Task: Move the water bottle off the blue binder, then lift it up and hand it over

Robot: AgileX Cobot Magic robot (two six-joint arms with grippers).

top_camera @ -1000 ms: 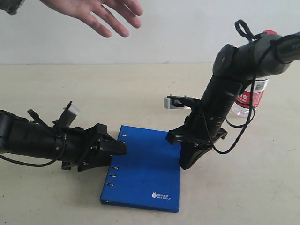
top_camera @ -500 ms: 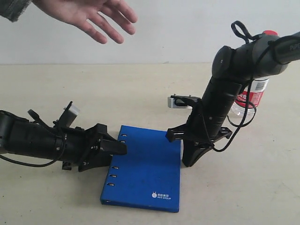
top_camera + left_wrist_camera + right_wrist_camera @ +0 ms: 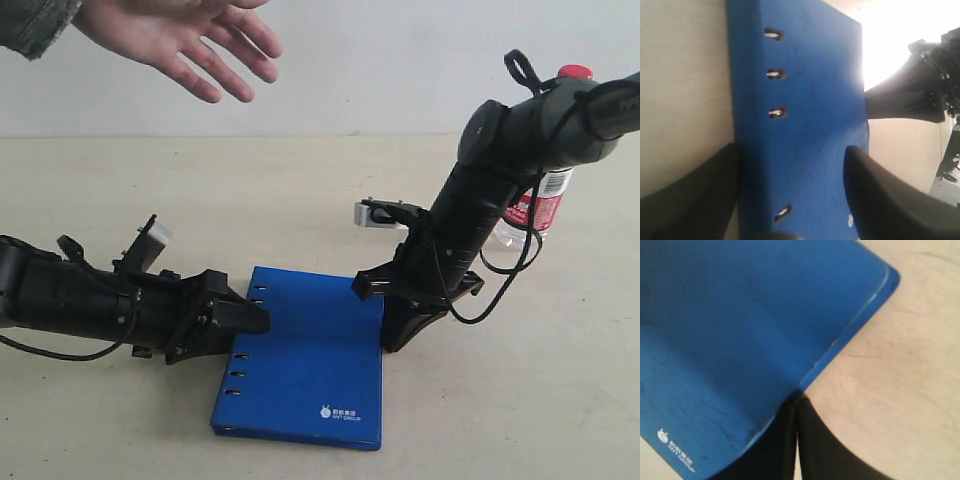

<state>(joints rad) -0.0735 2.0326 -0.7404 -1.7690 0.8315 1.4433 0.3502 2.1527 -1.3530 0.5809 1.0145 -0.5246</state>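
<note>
Down at the near edge of the table (image 3: pixel 300 180) lies the blue binder (image 3: pixel 305 360), flat, closed, logo toward us, nothing resting on its cover. Coming in low along the spine side is the left gripper (image 3: pixel 250 316), jaws wide apart: in its wrist view one finger sits over bare table beside the rivets and the other finger (image 3: pixel 880 195) hangs over the blue cover, and I can't tell if either is touching. Across the cover, the right gripper (image 3: pixel 394 342) points steeply down with its fingers (image 3: pixel 815 445) pressed together and holding nothing, the tip right at the binder's outer edge. Further back, behind that right arm, the water bottle (image 3: pixel 545 195) stands upright on the table, well clear of the binder, so the clearing step looks done and the lift is the job in hand. To do it well, I'd brace that closed right tip against the edge so the binder can't skate, work the left jaws around the spine, clamp firmly, then raise it level. Farthest off, a person's hand (image 3: pixel 175 35) waits, palm open, fingers spread.
</note>
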